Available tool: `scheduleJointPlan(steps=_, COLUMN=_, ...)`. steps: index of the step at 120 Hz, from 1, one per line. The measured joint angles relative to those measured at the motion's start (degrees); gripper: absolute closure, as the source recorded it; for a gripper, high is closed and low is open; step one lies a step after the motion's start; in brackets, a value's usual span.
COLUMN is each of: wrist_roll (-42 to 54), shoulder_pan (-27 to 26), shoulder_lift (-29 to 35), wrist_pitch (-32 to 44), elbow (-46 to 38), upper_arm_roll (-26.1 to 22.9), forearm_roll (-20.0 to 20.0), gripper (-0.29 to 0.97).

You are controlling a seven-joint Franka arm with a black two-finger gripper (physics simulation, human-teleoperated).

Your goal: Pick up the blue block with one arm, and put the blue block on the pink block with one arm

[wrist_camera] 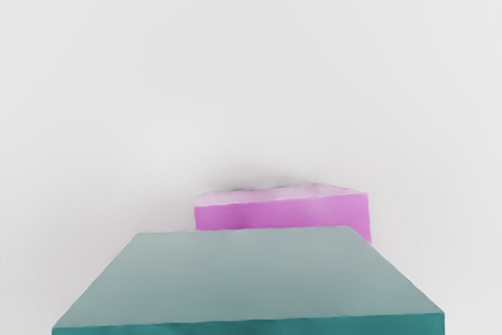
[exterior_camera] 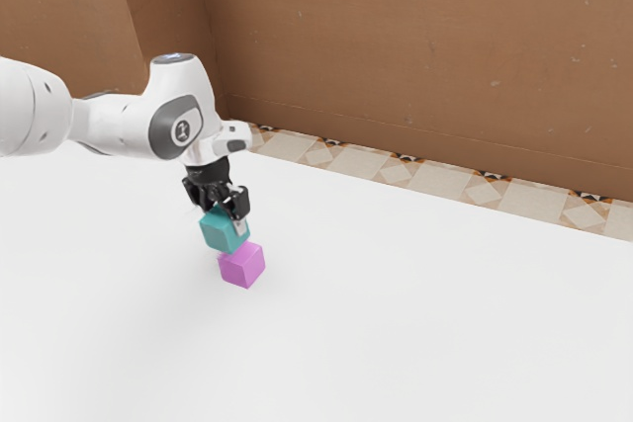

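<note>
Blue block [wrist_camera: 251,288], grasped between the jaws, hangs close above the pink block [exterior_camera: 242,265], offset toward 11 o'clock in the exterior view. Hazard: an off-centre release would likely topple it onto the desk [exterior_camera: 445,323].

Surface: white table [exterior_camera: 415,323], flat and plain.
Resting on it: pink block [exterior_camera: 242,265], one face down, toward the exterior view's left.

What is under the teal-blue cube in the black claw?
A pink cube on the white table. The teal-blue cube hides part of it; whether they touch is unclear.
</note>
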State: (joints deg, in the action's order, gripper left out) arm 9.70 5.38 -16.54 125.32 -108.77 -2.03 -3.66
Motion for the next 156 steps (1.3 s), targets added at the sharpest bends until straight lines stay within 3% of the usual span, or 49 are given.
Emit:
scheduleJointPlan(steps=23, wrist_roll=-1.73, shoulder_pan=-0.55, shoulder_lift=-3.62, wrist_pitch=-3.65, elbow=4.38, upper_arm_roll=-0.03, forearm_roll=0.09, gripper=0.33)
scheduleJointPlan(steps=73, wrist_roll=-4.19, shoulder_pan=-2.21, shoulder_lift=-3.89, wrist_pitch=-5.86, elbow=5.01, upper_arm_roll=0.06, forearm_roll=-0.07, gripper=0.32)
scheduleJointPlan(steps=118, wrist_roll=-3.72, shoulder_pan=-2.57, shoulder_lift=-3.61, wrist_pitch=-6.25, elbow=5.62, upper_arm_roll=0.01, forearm_roll=-0.47, gripper=0.09)
scheduleJointPlan(steps=130, wrist_roll=-3.31, shoulder_pan=-2.8, shoulder_lift=-1.63, wrist_pitch=-7.31, elbow=6.35, upper_arm_roll=0.08, forearm_roll=-0.71, gripper=0.07)
scheduleJointPlan(steps=156, wrist_roll=-2.67, shoulder_pan=-1.57, shoulder_lift=10.14, wrist_pitch=-12.84, elbow=4.65, upper_arm_roll=2.6, forearm_roll=-1.8, gripper=0.04)
